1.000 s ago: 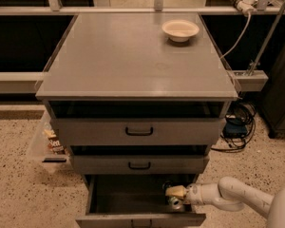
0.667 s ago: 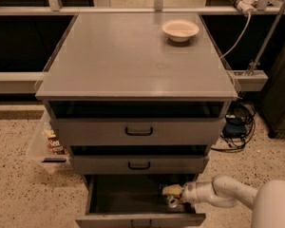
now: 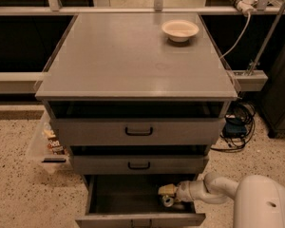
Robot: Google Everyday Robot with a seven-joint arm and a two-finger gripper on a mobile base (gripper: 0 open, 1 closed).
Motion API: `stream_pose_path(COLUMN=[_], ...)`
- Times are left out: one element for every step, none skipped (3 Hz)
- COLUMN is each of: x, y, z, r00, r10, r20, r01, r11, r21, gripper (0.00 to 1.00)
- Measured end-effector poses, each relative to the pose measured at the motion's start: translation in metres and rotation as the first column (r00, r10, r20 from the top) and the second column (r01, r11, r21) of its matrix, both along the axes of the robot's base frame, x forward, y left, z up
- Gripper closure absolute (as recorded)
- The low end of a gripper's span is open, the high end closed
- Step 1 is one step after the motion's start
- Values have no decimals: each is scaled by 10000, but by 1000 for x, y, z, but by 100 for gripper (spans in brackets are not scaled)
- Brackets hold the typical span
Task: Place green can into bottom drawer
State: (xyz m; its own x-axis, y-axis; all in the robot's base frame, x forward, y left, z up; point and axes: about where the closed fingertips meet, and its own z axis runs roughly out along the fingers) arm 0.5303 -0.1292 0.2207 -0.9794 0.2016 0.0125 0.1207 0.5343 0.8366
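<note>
Since the bottom drawer (image 3: 123, 196) already stands open, the step in hand looks like the release. The green can (image 3: 167, 201) sits low at the drawer's right, silver end facing out. The claw (image 3: 167, 190) is right above it, reaching in from the right; it grips the can. I'd seat the can on the drawer floor, clear of the front panel, then withdraw. Grey desk (image 3: 123, 65): cream bowl (image 3: 180, 30) back right. Speckled floor: snack bin (image 3: 47, 146) left, cables (image 3: 237, 127) right.

Tool (image 3: 167, 191) inside bottom drawer (image 3: 133, 220) (front panel cut by lower edge); green can (image 3: 167, 202) mostly hidden beneath it.
</note>
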Motion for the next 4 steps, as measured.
stream_pose_path(x=[4,4,4,4], y=[6,7,7,7], z=[-19,-20,-20,-20], r00=[9997,9997,9997,9997], r10=[108,117,118,118], r20=[-213,-216,-217,-217], r01=[-112,-122,-123,-123], r11=[9997,9997,9997,9997], r21=[-219,-222,-221,-221], gripper=[100,82,57,34])
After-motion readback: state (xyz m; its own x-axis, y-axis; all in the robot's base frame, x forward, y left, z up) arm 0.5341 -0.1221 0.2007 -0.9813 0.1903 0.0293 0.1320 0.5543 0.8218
